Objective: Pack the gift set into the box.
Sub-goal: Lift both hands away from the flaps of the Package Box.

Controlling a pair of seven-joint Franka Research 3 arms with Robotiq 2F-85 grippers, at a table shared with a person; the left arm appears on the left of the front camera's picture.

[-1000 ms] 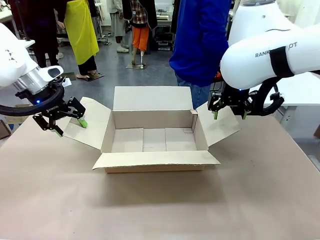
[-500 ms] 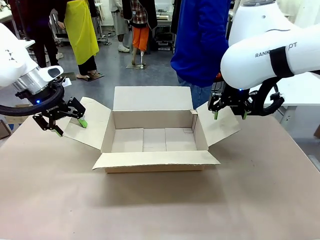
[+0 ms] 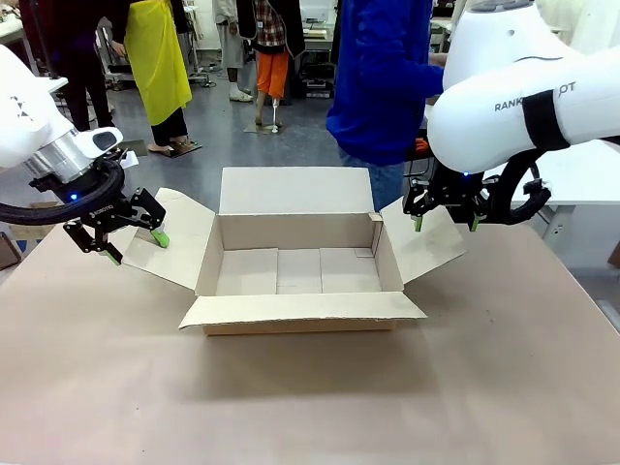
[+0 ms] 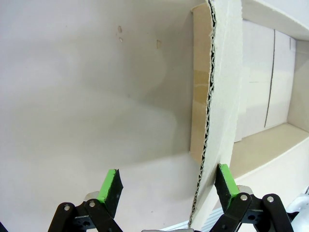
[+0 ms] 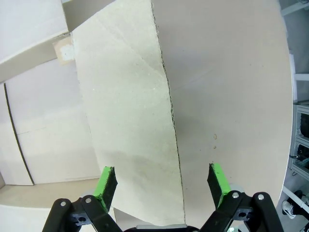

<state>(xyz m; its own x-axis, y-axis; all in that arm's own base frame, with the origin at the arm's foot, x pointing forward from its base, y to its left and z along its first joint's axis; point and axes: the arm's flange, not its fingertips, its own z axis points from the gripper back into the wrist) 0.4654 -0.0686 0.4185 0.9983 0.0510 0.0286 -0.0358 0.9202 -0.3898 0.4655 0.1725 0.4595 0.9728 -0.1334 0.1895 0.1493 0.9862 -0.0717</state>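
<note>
The box (image 3: 291, 231) sits at the middle of the brown table (image 3: 310, 417), open, all four flaps folded outward and its cardboard floor bare. The far flap stands up at twelve o'clock and the near one lies flat at six. At the box's nine o'clock the left gripper (image 3: 138, 247) hangs over the left flap (image 3: 179, 232), jaws wide apart. In the left wrist view that gripper (image 4: 168, 182) straddles the flap's raw corrugated edge (image 4: 210, 96), which runs up close beside one green pad (image 4: 226, 180); whether they touch I cannot tell. At three o'clock the right gripper (image 3: 446, 224) hovers over the right flap (image 3: 426, 247), its jaws also spread. In its own wrist view the right gripper (image 5: 161, 181) has the flap's edge (image 5: 166, 92) running up between the two pads, gripping nothing. A person in a blue top (image 3: 383, 77) stands at twelve o'clock, just past the table's far side.
</note>
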